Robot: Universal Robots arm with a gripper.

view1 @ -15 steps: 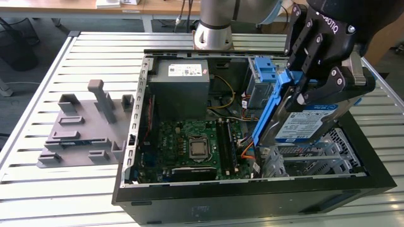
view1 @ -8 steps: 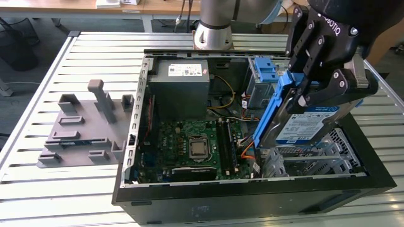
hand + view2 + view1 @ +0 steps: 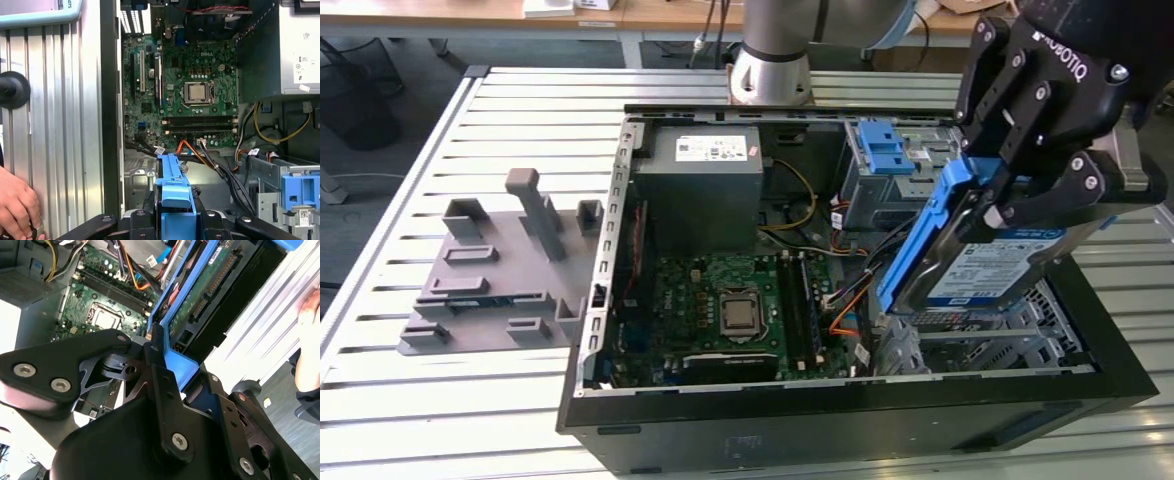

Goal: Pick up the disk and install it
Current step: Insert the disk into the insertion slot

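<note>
Gripper point(image 3: 1014, 205) links sat closest to the lens at the exterior view's upper right, and the jaws were pinched on the disk point(image 3: 994, 265), gripping it at its upper end. In the second wrist view one black finger point(image 3: 156, 342) pressed against the blue frame point(image 3: 175, 362) at the edge of the disk.

From the jaws the disk hung downward. Its long axis was tilted, running from the fingers at the exterior view's right toward the lower middle. The low end hovered over the metal cage point(image 3: 987, 345) in the right part of the open case point(image 3: 854, 395). I could not tell whether it touched the cage. I judged that this gap between low end and cage was what the fit would turn on.

The disk looked flat and silver, with a blue-and-white label on the face turned to the exterior camera. Its frame ran along the long edge, and a green circuit side point(image 3: 210, 285) showed in the second wrist view.

Farther in lay the board point(image 3: 720, 300). Beyond it, toward the top of the exterior view, stood the grey supply point(image 3: 700, 160) and a blue latch point(image 3: 881, 150). A hand point(image 3: 17, 205) rested on the table outside the case in the first wrist view.
</note>
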